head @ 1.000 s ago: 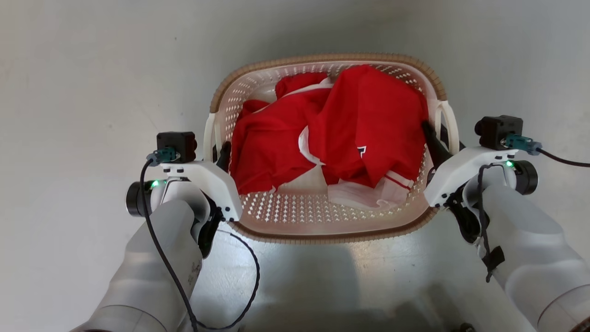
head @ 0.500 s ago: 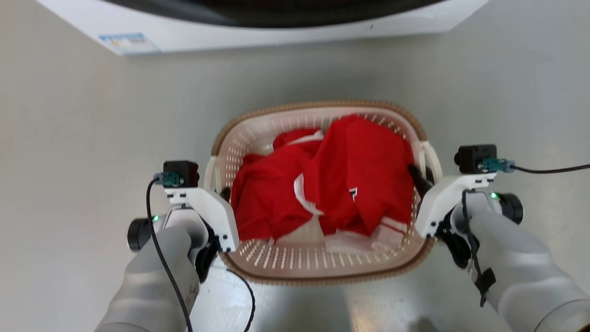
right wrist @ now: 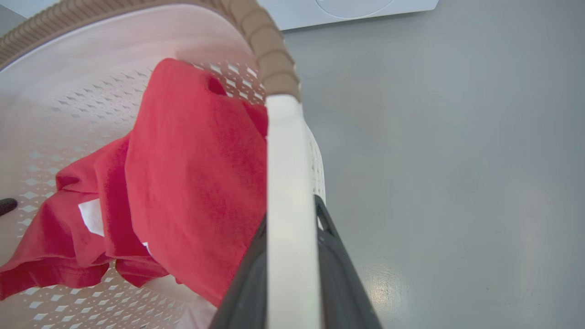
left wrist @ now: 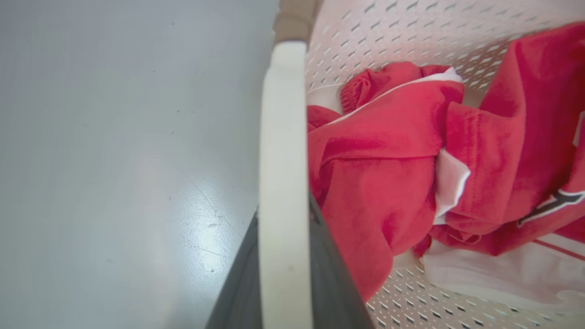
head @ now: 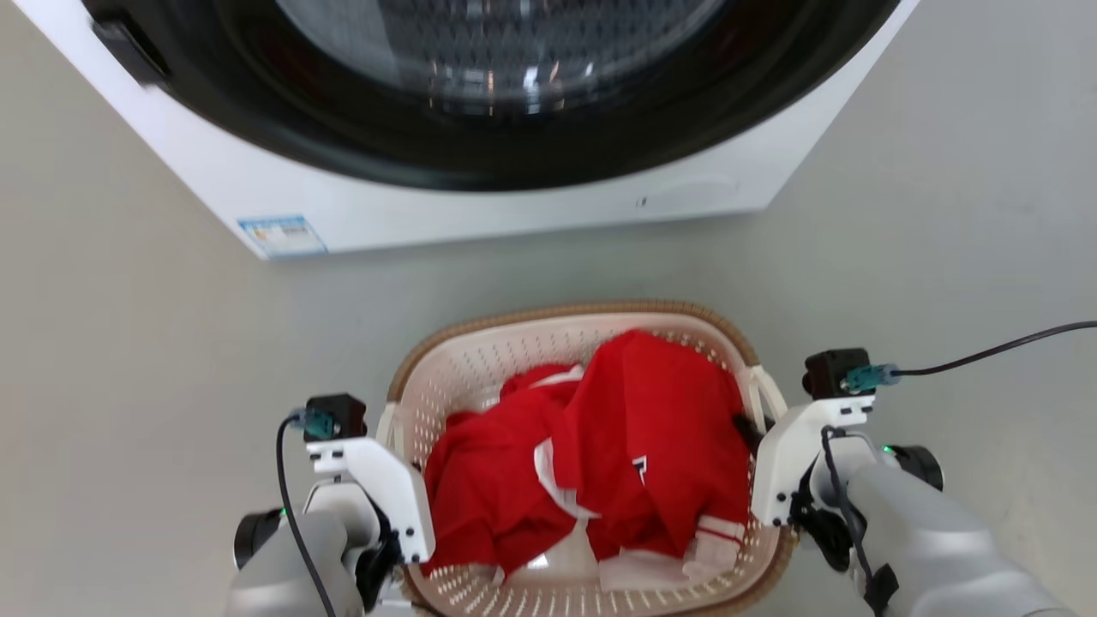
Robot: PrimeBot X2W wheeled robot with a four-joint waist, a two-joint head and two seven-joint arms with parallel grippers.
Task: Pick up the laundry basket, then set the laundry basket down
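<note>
Basket low centre in head view, between both arms, near the front of washer, grey floor around it. Red-and-white clothes piled inside. Left tool at left handle, right tool at right handle. One dark right finger sits inside the basket against the clothes. Can't tell if basket is off the floor.

Left wrist view: white handle bar runs up between the two dark fingers, one outside the basket, one inside. Tool clenched on the handle.

Right wrist view: both fingers pinch the handle bar from either side, so it's grasping the basket too. Tan rim above the bar, washer corner at top.
</note>
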